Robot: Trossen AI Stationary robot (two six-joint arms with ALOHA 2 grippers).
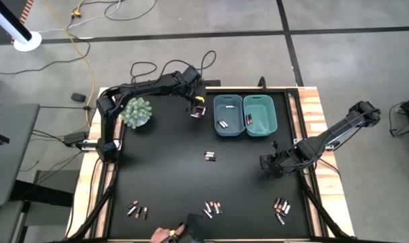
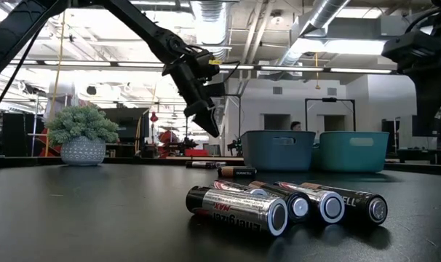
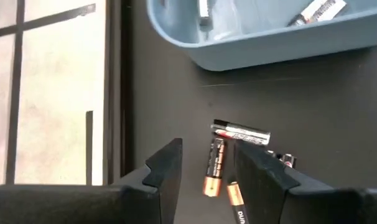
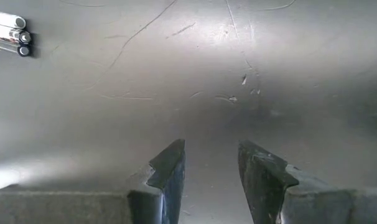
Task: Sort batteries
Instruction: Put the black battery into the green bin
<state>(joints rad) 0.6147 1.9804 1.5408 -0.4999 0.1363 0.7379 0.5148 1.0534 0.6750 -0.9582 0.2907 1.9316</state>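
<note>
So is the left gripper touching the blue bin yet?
Apart. The high view shows the left gripper beside the blue bin with black mat between them; its open fingers hold nothing.

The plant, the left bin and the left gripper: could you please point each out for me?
plant (image 1: 136, 112), high view, middle of its foliage.
left bin (image 1: 218, 128), high view, its left rim.
left gripper (image 1: 198, 112), high view, midway between its fingertips.

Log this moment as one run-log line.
left gripper: open, raised beside the blue bin | right gripper: open, raised over bare mat | batteries: mid-table pair unsorted, some in both bins
</note>
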